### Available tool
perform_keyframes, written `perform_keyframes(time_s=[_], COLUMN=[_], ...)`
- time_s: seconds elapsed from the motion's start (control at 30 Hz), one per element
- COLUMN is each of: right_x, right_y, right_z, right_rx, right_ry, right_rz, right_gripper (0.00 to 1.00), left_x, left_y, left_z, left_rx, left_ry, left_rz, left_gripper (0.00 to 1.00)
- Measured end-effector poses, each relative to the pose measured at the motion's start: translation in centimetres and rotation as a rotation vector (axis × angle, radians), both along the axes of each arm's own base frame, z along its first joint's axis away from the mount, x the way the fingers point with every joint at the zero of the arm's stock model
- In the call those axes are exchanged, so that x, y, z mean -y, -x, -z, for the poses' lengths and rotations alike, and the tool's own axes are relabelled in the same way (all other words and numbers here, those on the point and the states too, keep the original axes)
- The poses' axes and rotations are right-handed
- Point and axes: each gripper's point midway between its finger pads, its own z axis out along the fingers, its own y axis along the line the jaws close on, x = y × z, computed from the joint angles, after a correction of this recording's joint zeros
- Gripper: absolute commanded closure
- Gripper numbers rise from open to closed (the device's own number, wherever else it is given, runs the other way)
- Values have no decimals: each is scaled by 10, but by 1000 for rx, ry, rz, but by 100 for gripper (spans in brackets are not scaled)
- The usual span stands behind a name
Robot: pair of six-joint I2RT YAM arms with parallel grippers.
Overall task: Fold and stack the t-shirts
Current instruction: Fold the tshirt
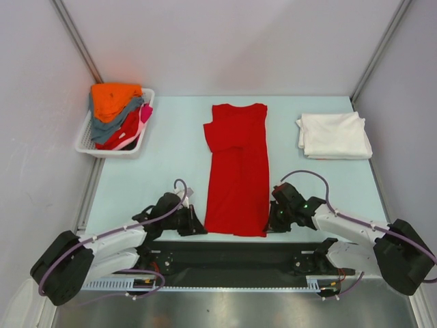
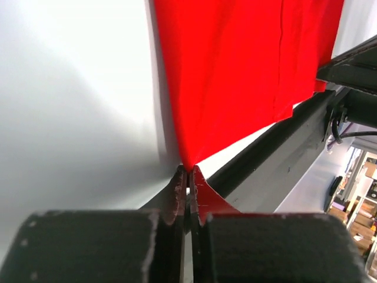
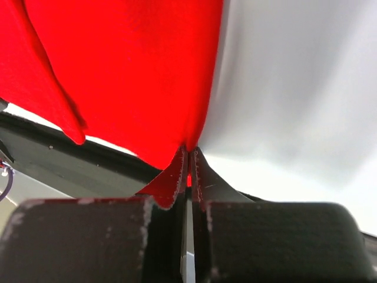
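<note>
So the room is basically a plain booth: pale grey walls on three sides with metal posts (image 1: 77, 37) running up the back corners. The worktop (image 1: 171, 171) is a light blue-white sheet, matte and smooth, with a black rail (image 1: 232, 256) along the near edge where both arms are bolted, and brushed metal below that.

The biggest thing on it is the red t-shirt (image 1: 237, 171), lying flat in the middle as a long narrow strip, collar end toward the back wall and hem at the near edge. Its sides are already folded in, with one sleeve lying across the upper left part.

Back right there's a white t-shirt (image 1: 334, 134) folded into a neat rectangle, well apart from the red one. Back left sits a white mesh basket (image 1: 87, 140) against the wall, piled with an orange shirt (image 1: 115, 98) on top, a grey-teal one (image 1: 109, 126) under it, and a red one with pink trim (image 1: 131, 133) spilling over the front.

The left gripper (image 2: 188, 180) is down at the near left hem corner, its fingers (image 2: 177, 191) clamped tight on the red cloth. The right gripper (image 3: 188, 162) mirrors it on the near right corner, fingers (image 3: 203, 177) pinched closed on the hem too. Both wrist views show the fabric pulled up into the pinch.
</note>
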Motion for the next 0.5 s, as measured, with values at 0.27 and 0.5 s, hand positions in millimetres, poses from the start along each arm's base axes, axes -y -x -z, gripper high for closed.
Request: perform_keyframes(time_s=[0.27,0.5], right_x=[7,19], right_y=[-31,-96], right_z=[-37,-76], right_rx=[74,171], right_ry=[-52,-116], right_rz=[73,163], right_gripper=[100,100], left_x=[3,15], left_y=[-8,-65], left_z=[-16,-65], left_rx=[-11,68], left_ry=[11,98], left_rz=[-7,-89], left_gripper=[100,100])
